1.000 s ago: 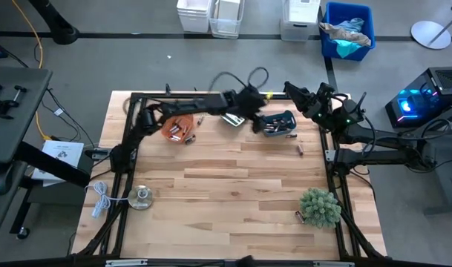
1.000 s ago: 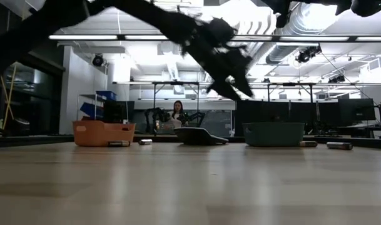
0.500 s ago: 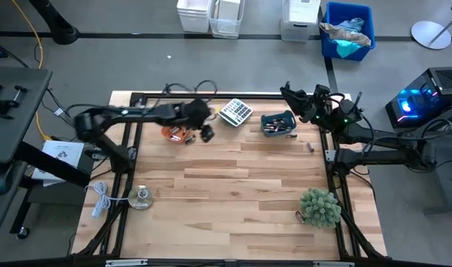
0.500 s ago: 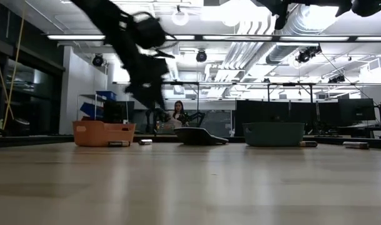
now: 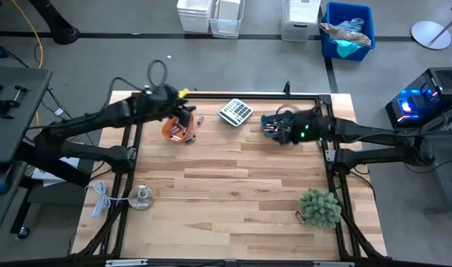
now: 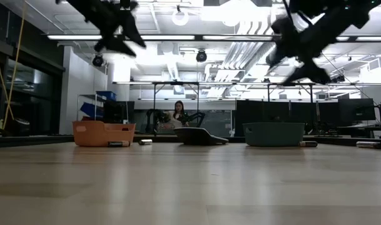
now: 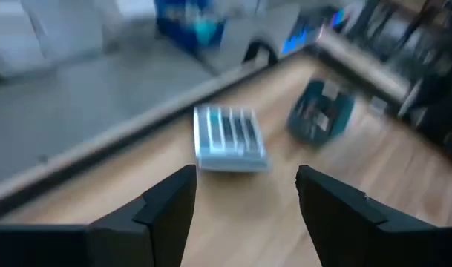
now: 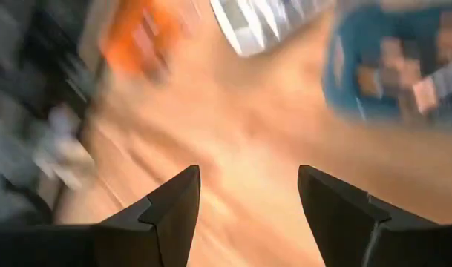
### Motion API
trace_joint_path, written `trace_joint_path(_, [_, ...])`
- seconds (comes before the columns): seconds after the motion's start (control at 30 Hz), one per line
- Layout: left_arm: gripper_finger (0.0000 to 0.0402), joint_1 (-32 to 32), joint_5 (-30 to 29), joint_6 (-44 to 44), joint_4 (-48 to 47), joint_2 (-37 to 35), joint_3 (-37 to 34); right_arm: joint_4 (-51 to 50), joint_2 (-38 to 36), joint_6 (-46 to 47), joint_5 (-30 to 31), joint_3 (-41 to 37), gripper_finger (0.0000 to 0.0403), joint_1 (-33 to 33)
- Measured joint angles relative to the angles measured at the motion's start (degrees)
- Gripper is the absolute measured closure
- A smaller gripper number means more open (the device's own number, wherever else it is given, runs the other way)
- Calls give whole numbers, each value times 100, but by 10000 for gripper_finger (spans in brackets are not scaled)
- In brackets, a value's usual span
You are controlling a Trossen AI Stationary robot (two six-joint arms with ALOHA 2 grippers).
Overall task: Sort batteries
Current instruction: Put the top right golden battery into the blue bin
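From above, you have the left gripper over the orange bowl at the far left of the desk. A few batteries lie in that bowl, and two loose batteries sit just beside it. The right gripper hangs at the teal bowl, which also holds batteries, though they are partly hidden. The grey calculator lies between the two bowls. Nearer you, a round disc object rests by the left edge and a green plant by the right edge.

At desk height, you see both arms raised above the orange bowl and the teal bowl, with loose batteries on the wood beside each. A person sits far behind.

Through the left wrist camera, your fingers stand apart with nothing between them; the calculator and teal bowl lie beyond.

Through the right wrist camera, the fingers are likewise spread and empty, with the teal bowl, batteries inside it, ahead.
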Motion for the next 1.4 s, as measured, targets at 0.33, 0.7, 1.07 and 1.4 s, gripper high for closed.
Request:
trace_joint_path(0.33, [182,238,-53,20,251,-756,-5,-1496,469,659,77,199,181,1643])
trace_joint_path(0.7, [182,259,596,-160,1270,-379,-9,-2954,1790,-966,1203,664,181,-375])
trace_joint_path(1.07, [182,258,860,-476,1254,-362,-9,-1807,3227,-2302,936,667,181,-1329])
trace_joint_path(1.4, [182,256,862,-519,1254,-362,-9,-1811,3309,-4636,1202,667,181,-1592])
